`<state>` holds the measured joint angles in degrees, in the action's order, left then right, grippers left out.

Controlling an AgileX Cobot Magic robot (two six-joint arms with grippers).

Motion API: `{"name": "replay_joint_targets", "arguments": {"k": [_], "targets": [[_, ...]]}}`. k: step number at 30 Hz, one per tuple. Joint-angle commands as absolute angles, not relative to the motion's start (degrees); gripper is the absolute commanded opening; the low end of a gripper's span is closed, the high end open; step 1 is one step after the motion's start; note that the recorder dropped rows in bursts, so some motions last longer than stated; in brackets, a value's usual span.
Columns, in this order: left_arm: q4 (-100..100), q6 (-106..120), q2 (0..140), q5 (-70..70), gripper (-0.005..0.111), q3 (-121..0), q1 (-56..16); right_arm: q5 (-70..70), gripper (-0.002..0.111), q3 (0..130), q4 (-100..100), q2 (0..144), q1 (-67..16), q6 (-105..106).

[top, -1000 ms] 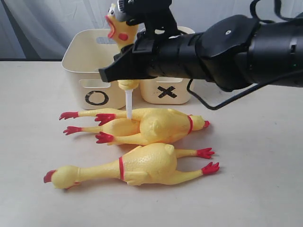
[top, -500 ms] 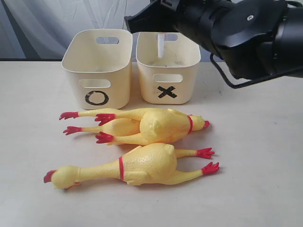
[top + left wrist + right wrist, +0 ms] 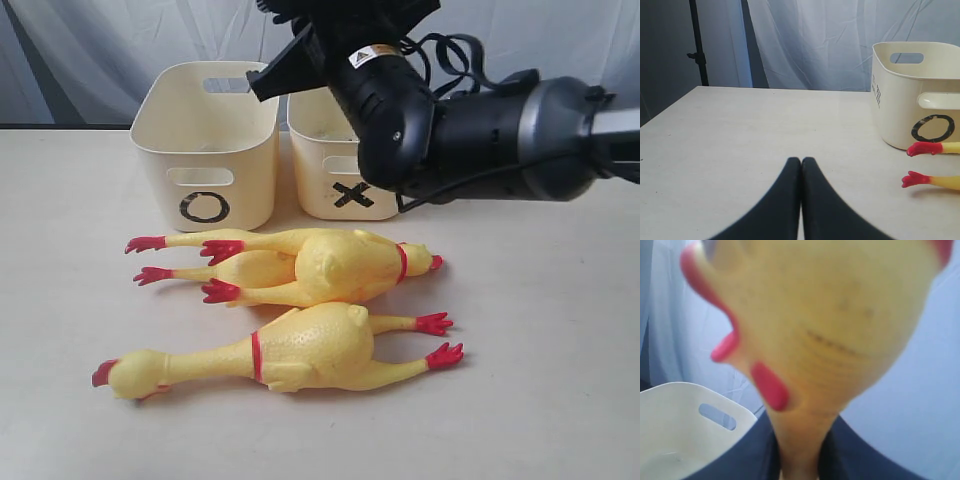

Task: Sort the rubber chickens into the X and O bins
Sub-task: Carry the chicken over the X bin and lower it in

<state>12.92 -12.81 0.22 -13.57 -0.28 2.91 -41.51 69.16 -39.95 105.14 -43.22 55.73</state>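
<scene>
Item, right claw (image 3: 800, 460): clenched round the thin neck of a held yellow rubber chicken (image 3: 830, 330) with red comb and wattle, the head standing out beyond the dark fingers. The neck is probably chosen as the narrowest place to grip. The body is out of view. Behind it shows a cream slot-handled plastic tub (image 3: 675, 410), its mark unseen. Item, cream plastic tub marked O (image 3: 250, 190) and cream plastic tub marked X (image 3: 315, 195): set just beside each other, openings up, marks facing the front, with the black right arm (image 3: 470, 130) reaching above them, apparently ready for a drop. Item, far yellow rubber chicken (image 3: 335, 262), head rightward, and near yellow rubber chicken (image 3: 300, 350), head leftward: the near one lies flat on the beige tabletop (image 3: 560, 400) before the tubs, the far one over another yellow chicken, bodies seemingly touching, unsorted. Item, left claw (image 3: 801, 172): fingers pressed together on nothing, low over the tabletop near the cream plastic tub marked O, likely parked out of the way.
</scene>
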Motion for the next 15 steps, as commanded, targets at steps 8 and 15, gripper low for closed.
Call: {"name": "replay_joint_targets", "arguments": {"k": [8, 15], "targets": [[13.1, -12.9, 0.0, -13.5, 0.000, 0.0, 2.5, -35.0, -0.001, 78.4, -49.2, 111.3, -35.6, 55.4], [13.1, -12.9, 0.0, -13.5, 0.000, 0.0, 2.5, -25.1, -0.001, 82.2, -50.7, 114.5, -31.6, 55.5]]}}
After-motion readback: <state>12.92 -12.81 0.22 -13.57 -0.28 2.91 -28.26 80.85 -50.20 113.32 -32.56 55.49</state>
